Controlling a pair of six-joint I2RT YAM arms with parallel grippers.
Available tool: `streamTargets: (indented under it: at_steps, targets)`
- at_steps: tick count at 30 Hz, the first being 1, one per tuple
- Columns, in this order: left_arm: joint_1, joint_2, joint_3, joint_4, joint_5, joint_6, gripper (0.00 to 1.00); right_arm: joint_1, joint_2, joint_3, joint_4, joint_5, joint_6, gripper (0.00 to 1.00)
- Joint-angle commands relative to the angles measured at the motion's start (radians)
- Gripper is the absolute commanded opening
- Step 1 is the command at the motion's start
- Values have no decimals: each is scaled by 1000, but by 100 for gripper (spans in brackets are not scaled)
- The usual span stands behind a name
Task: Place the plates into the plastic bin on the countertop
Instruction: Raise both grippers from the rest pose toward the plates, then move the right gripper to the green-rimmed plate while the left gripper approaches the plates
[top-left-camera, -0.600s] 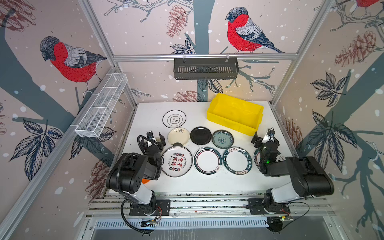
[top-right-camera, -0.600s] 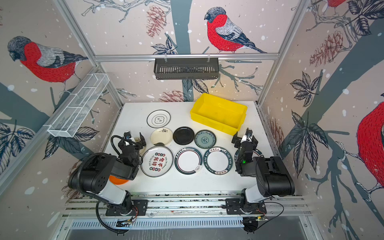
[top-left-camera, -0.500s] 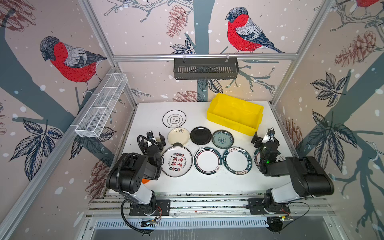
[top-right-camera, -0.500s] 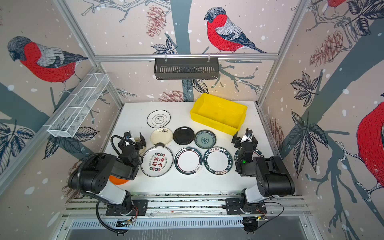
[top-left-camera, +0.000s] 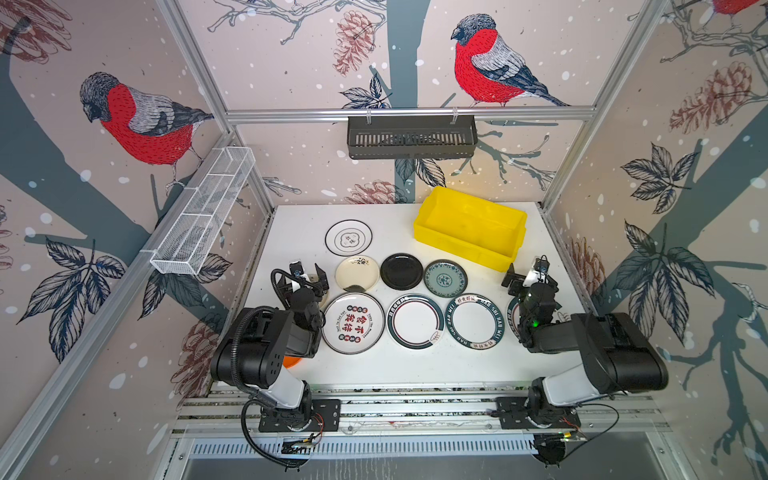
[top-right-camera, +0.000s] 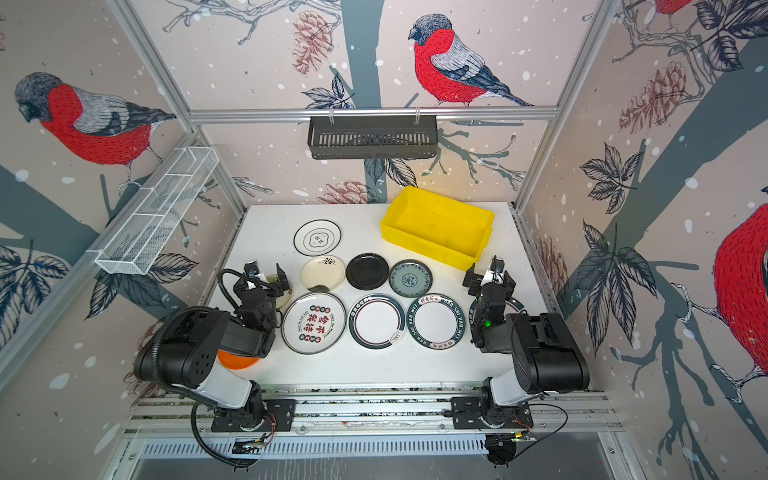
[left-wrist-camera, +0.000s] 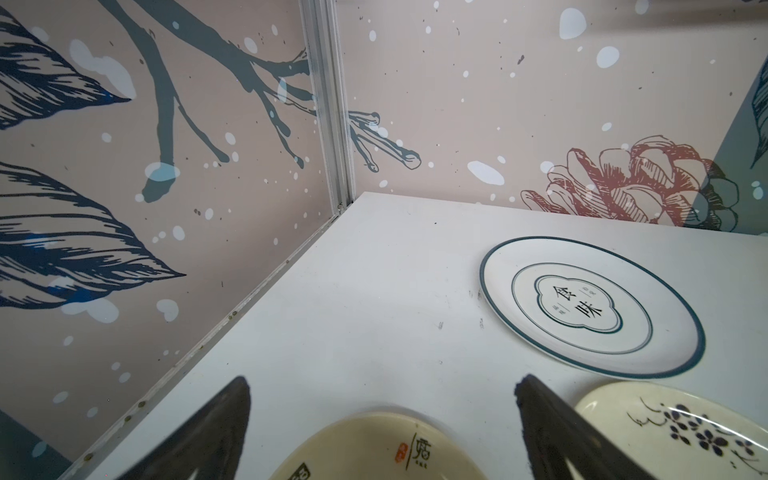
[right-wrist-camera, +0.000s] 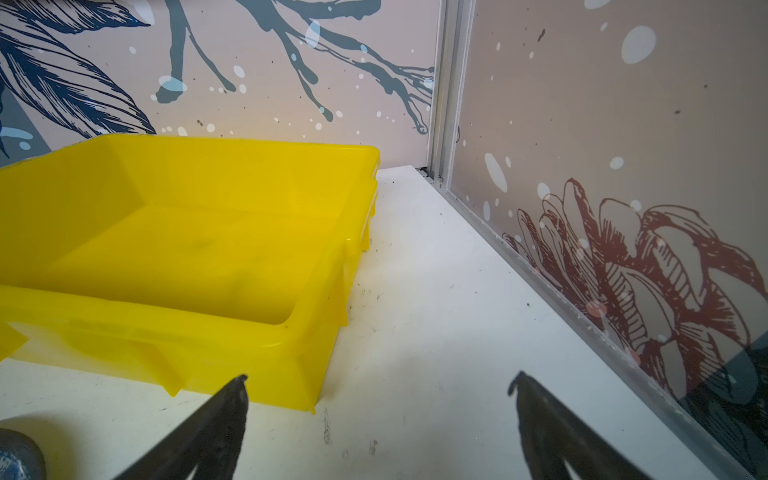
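Hovering wide apart, empty: L gripper (top-left-camera: 308, 270), R gripper (top-left-camera: 525, 272).

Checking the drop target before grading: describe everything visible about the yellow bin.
The yellow bin is a glossy plastic rectangular tub with low sloped walls, a rolled rim and ribbed outer sides. It is empty, its floor faintly smudged. It stands upright, turned slightly askew, on the white countertop near the far right corner, touching nothing else.
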Motion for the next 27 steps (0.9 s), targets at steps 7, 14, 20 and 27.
streamTargets:
  at_steps: [7, 14, 20, 27]
  targets:
    - [5, -8, 2, 7, 11, -10, 99, 46, -29, -8, 26, 144, -3, 100]
    - [-21, -169, 30, -177, -73, -1, 98, 232, -177, -21, 11, 299, -200, 100]
    - [-105, -240, 60, -245, -246, 35, 98, 293, -344, 101, -341, 222, -28, 100]
    - [-186, -287, 226, -537, -261, -49, 98, 356, -449, 251, -751, 52, 90, 100]
